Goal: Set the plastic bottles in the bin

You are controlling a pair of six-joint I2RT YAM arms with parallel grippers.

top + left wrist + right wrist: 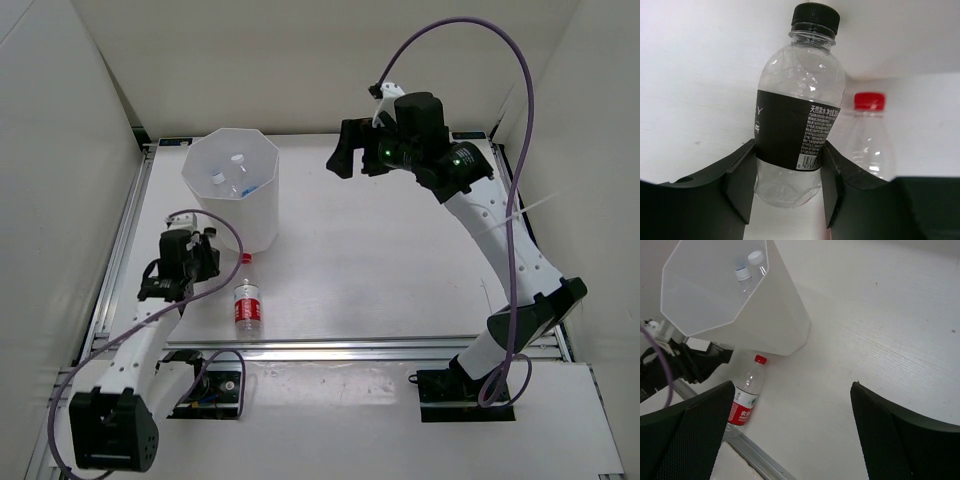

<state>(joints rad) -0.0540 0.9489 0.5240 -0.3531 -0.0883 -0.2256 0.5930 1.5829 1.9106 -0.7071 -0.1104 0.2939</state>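
My left gripper point(787, 182) is shut on a clear bottle with a black label and black cap point(796, 120), its fingers pressing the lower body from both sides. A red-capped, red-labelled bottle point(246, 302) lies on the table just right of it, also seen beyond the held bottle point(870, 140) and from the right wrist point(746, 396). The white bin point(252, 222) stands at the back left, right behind the left gripper point(205, 252). Two white-capped bottles point(750, 267) lie inside it. My right gripper point(790, 435) hangs open and empty, high above the table's far middle point(345, 152).
White walls enclose the table on the left, back and right. A metal rail point(360, 350) runs along the near edge, just in front of the lying bottle. A purple cable point(480, 30) loops above the right arm.
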